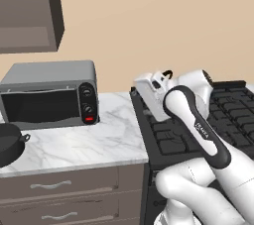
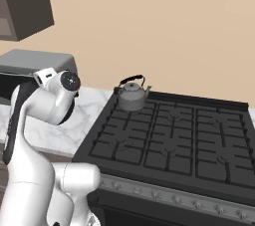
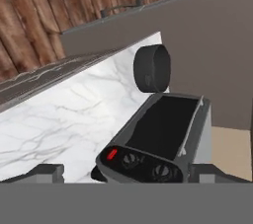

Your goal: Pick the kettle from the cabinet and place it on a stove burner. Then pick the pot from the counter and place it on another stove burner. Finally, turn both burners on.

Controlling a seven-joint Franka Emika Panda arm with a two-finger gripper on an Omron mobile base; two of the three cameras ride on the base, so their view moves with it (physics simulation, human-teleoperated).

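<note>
Gripper (image 3: 126,171) jaws spread, empty, over counter (image 3: 64,119); pot (image 3: 151,68) well ahead, past toaster oven (image 3: 158,139).

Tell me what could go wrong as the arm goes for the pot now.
1. The pot sits at the far left end of the counter, beside the toaster oven; a swinging arm could clip the oven.
2. The open gripper faces the oven front, so a straight advance might hit its knobs rather than reach the pot.
3. The kettle stands on the back left burner near the arm; the elbow could nudge it.
</note>
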